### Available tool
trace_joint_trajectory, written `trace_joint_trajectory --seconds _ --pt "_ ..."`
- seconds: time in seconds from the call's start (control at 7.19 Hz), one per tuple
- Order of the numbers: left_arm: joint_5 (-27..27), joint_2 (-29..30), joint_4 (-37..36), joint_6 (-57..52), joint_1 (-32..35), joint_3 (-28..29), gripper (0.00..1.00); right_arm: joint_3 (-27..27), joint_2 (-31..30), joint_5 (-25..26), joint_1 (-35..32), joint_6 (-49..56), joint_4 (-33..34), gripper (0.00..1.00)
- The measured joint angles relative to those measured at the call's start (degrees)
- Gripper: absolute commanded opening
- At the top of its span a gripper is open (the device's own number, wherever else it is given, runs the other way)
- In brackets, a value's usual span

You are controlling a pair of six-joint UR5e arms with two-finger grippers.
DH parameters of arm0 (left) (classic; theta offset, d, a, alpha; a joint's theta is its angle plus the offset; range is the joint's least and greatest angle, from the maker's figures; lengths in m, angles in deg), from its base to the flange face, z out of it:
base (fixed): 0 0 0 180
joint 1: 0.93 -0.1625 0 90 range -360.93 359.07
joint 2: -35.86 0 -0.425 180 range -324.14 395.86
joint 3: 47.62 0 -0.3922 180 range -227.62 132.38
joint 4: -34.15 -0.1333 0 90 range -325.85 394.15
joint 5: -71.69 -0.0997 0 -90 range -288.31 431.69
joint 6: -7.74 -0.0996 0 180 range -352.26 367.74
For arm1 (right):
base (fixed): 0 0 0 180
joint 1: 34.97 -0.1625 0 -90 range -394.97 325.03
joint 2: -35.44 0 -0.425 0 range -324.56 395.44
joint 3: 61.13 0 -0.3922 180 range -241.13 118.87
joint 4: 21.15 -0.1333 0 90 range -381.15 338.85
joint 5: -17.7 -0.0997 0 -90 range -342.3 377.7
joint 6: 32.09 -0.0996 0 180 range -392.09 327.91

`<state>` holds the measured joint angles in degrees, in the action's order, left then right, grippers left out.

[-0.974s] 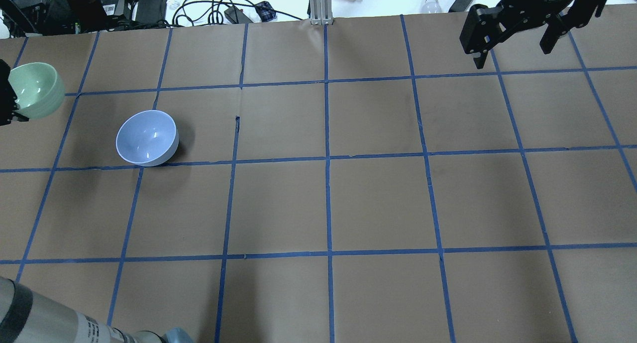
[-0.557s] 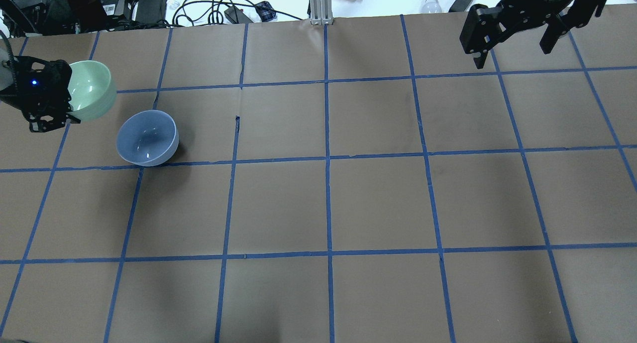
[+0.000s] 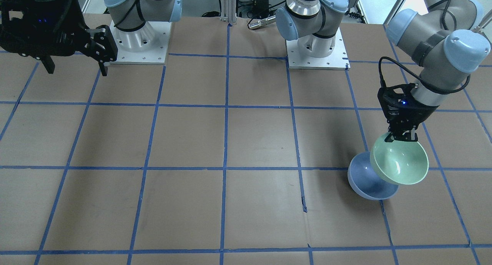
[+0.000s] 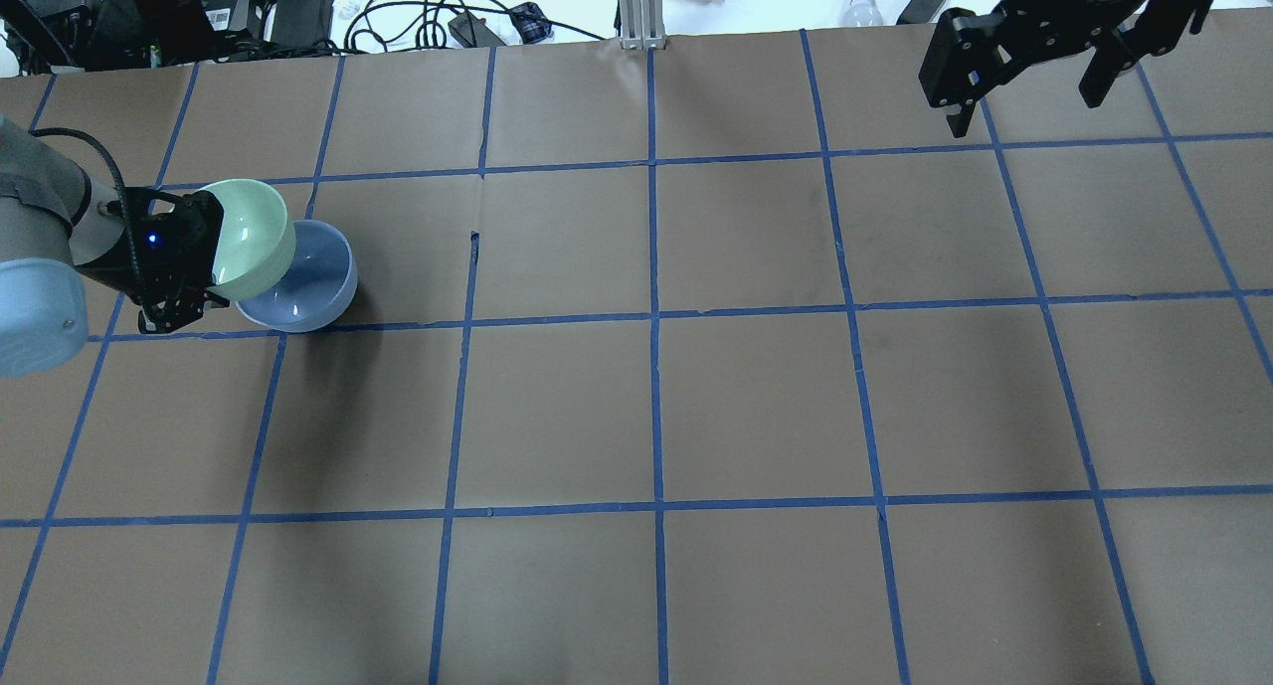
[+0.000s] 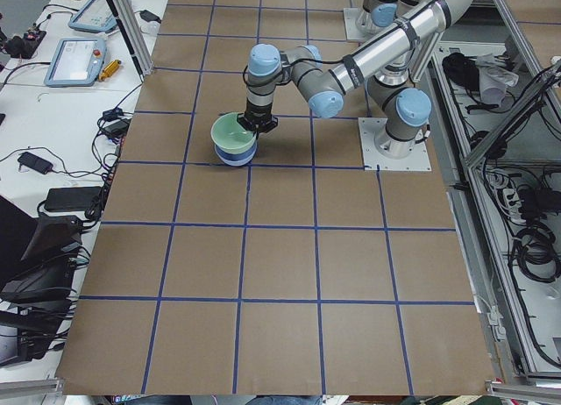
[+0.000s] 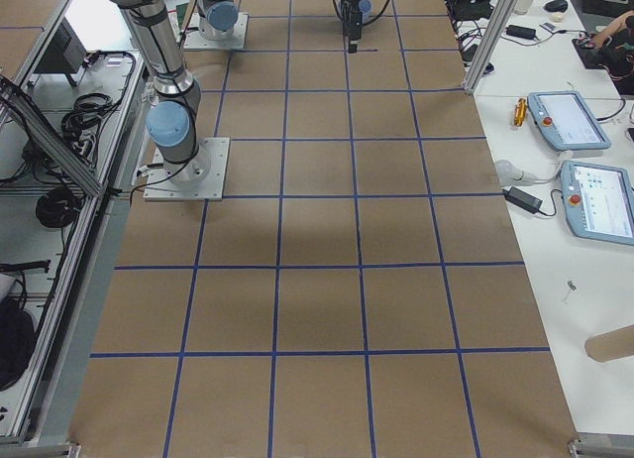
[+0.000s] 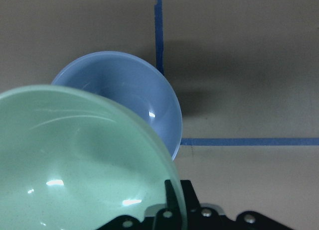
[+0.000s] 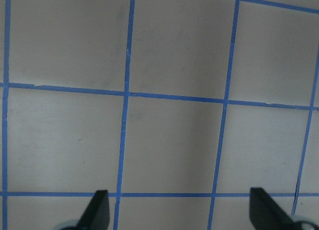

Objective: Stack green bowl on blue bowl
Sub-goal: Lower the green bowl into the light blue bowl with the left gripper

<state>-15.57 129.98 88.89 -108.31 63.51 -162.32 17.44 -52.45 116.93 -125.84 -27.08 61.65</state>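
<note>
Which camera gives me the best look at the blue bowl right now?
Left wrist-mounted: the blue bowl is close and large, its inside mostly open beyond the green bowl. Front-facing and overhead show it smaller, partly covered by the green bowl; exterior left, a sliver; exterior right, a sliver too; right wrist, nothing.

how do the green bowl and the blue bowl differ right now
Colour: the green bowl is pale mint, the blue bowl pale periwinkle. Support: the green bowl hangs from the left pincer, gripped at its rim, while the blue bowl sits on the table. Pose: the green bowl is tilted, the blue bowl stands mouth up. Both are round, deep, glossy and about the same size.
</note>
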Motion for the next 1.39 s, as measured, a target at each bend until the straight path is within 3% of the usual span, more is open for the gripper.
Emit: trace_joint_trajectory --seconds 0.28,0.42,0.56,1.39 --pt "0.1 0.4 -2.1 1.9 1.7 -1.6 0.00 0.0 0.0 0.0 0.0 0.0 0.0 1.00" --pt "0.1 1.0 -2.9 2.1 2.1 -2.1 0.53 0.0 0.0 0.0 0.0 0.0 0.0 1.00" --pt "0.2 1.4 -3.4 2.2 2.2 -2.6 1.00 0.0 0.0 0.0 0.0 0.0 0.0 1.00" --pt "0.1 1.0 -3.2 8.7 3.8 -0.7 1.00 0.0 0.0 0.0 0.0 0.0 0.0 1.00"
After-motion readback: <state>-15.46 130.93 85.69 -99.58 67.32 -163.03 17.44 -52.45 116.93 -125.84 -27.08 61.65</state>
